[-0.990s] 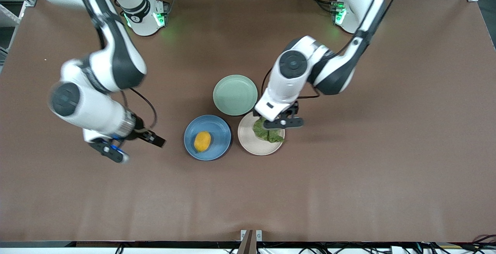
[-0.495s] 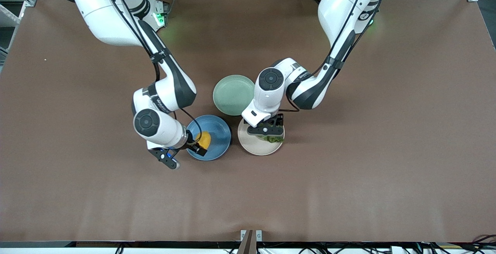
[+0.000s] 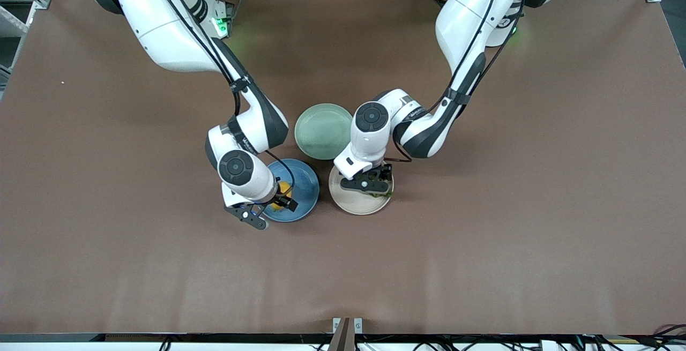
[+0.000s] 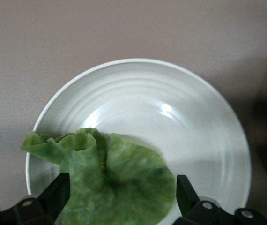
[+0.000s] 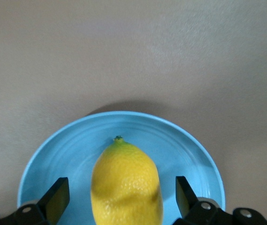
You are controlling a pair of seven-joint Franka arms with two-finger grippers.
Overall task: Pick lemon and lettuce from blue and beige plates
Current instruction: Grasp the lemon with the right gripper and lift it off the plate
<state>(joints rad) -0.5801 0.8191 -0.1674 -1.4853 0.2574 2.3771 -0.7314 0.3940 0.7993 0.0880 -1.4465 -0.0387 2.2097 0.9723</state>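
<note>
A yellow lemon (image 3: 284,188) lies on the blue plate (image 3: 305,179). My right gripper (image 3: 273,203) is low over that plate and open. In the right wrist view the lemon (image 5: 126,183) sits between the two spread fingers (image 5: 57,197) without touching them, on the blue plate (image 5: 185,150). A green lettuce leaf (image 3: 383,194) lies on the beige plate (image 3: 353,204). My left gripper (image 3: 370,185) is low over it and open. In the left wrist view the leaf (image 4: 119,183) lies between the fingers (image 4: 58,193) on the beige plate (image 4: 194,117).
An empty pale green plate (image 3: 323,130) stands just farther from the front camera than the other two plates, between the two arms' forearms. The three plates sit close together on the brown table (image 3: 482,233).
Both arms have come down and inward. The right gripper swung from beside the blue plate to over the lemon. The left gripper lowered onto the lettuce, hiding most of it.
</note>
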